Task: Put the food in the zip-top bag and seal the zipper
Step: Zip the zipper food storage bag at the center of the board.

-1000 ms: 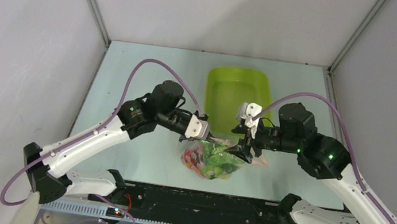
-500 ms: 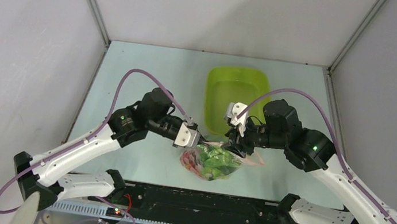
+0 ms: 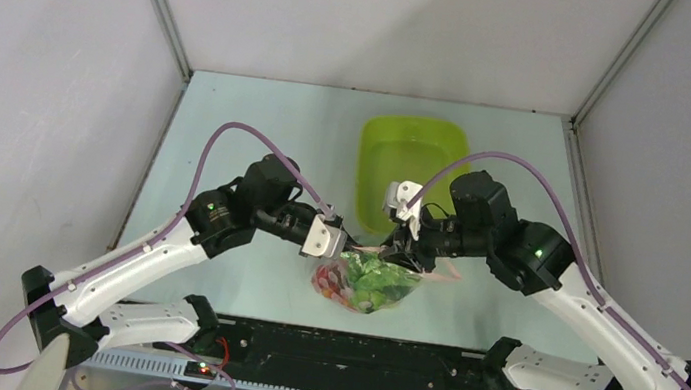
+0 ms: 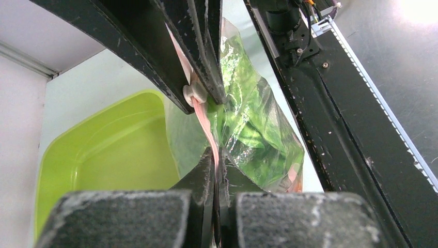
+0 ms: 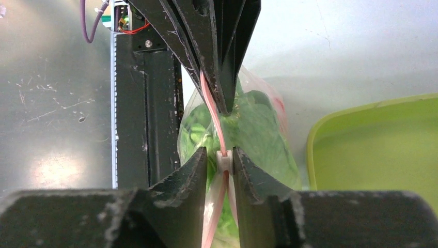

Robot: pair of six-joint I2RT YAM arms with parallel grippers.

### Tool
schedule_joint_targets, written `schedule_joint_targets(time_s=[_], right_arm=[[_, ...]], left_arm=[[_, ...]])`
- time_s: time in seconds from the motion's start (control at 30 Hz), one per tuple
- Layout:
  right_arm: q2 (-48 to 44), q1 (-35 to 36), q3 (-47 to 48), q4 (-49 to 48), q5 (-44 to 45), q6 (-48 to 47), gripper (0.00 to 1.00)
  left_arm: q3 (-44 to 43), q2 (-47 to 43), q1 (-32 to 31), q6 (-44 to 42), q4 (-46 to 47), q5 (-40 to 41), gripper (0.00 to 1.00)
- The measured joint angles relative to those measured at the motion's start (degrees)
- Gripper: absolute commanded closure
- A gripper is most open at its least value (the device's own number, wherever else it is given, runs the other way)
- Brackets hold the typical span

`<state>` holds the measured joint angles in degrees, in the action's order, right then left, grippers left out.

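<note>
Pale bench [image 3: 260,123] carrying a lime-green tray [image 3: 376,139] at far centre. Nearer, between the arms, is the clear zip-top bag [image 3: 365,283], filled with lettuce [image 3: 376,278] and red pieces [image 3: 334,289]. The left gripper [image 4: 216,155] clamps the pink zipper [image 4: 206,129]; the right gripper [image 5: 221,155], narrow, pinches its white slider [image 5: 223,161].

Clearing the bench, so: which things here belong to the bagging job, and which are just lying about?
Job: zip-top bag, food inside it, pink zipper, white slider.
Lying about: lime-green tray.
</note>
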<state>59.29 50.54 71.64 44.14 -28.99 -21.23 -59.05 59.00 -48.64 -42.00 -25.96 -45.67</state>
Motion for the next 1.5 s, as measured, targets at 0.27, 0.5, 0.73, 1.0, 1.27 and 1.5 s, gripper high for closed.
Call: schedule_joint_targets(time_s=[0.27, 0.5, 0.73, 1.0, 1.27, 1.5], right_arm=[[1.01, 0.28, -0.22, -0.96, -0.44, -0.2, 1.0], [-0.07, 0.37, -0.35, -0.9, 1.09, -0.02, 1.0], [-2.58, 0.48, -0.5, 2.27, 6.75, 1.16, 1.0], [-6.64, 0.33, -0.55, 8.9, 12.74, 3.87, 1.0], [-10.58, 0.2, -0.52, 15.5, 16.79, 5.22, 0.96], [-11.32, -0.61, -0.44, 20.9, 20.15, 5.35, 0.92]], left_arm=[[0.0, -0.2, 0.0, 0.07, -0.7, 0.13, 1.0], [0.09, -0.92, -0.39, 0.44, -0.42, 2.54, 1.0], [1.05, -1.05, -0.92, -0.59, 0.31, 5.35, 1.0], [1.2, -1.05, -0.96, -1.6, -1.14, 6.71, 1.0], [1.2, -1.05, -0.96, -1.66, -2.4, 7.32, 1.0], [1.2, -1.05, -0.96, -2.03, -3.61, 8.02, 1.0]])
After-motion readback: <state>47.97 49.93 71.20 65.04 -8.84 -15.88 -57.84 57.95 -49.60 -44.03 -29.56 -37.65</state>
